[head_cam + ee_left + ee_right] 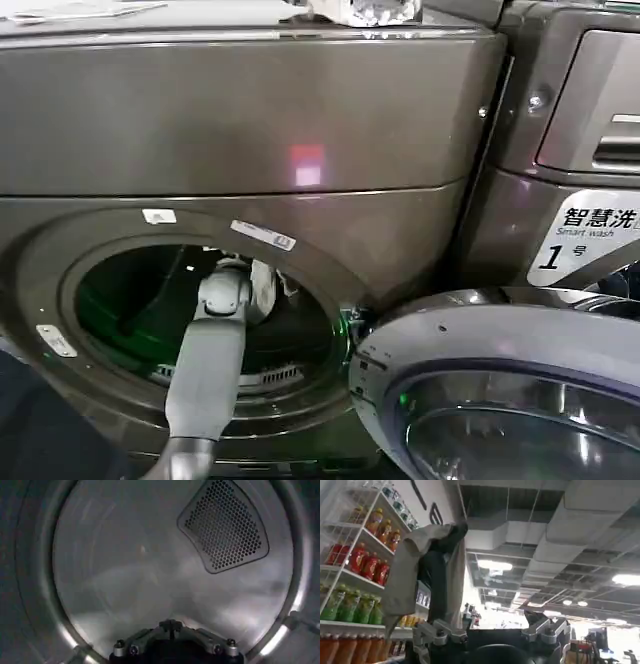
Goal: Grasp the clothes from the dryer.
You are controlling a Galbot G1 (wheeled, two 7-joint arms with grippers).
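The bronze-grey dryer [250, 130] fills the head view, its round porthole open and its silver-rimmed glass door [500, 380] swung out at the lower right. My left arm [210, 360] reaches through the porthole into the drum. Inside, my left gripper [171, 626] is shut with nothing between its fingers, facing the bare steel back wall [130, 565] and its perforated vent [225, 525]. A whitish patch [263, 288] shows beside the left wrist; I cannot tell whether it is the clothes. My right gripper [490, 625] points up at the ceiling, open.
A second machine with a drawer panel [600, 110] stands to the right, with a white "1" sticker [585, 240] below it. Beside the right gripper a whitish-grey fabric [415, 565] hangs over a dark upright shape, near shelves of bottles [355, 565].
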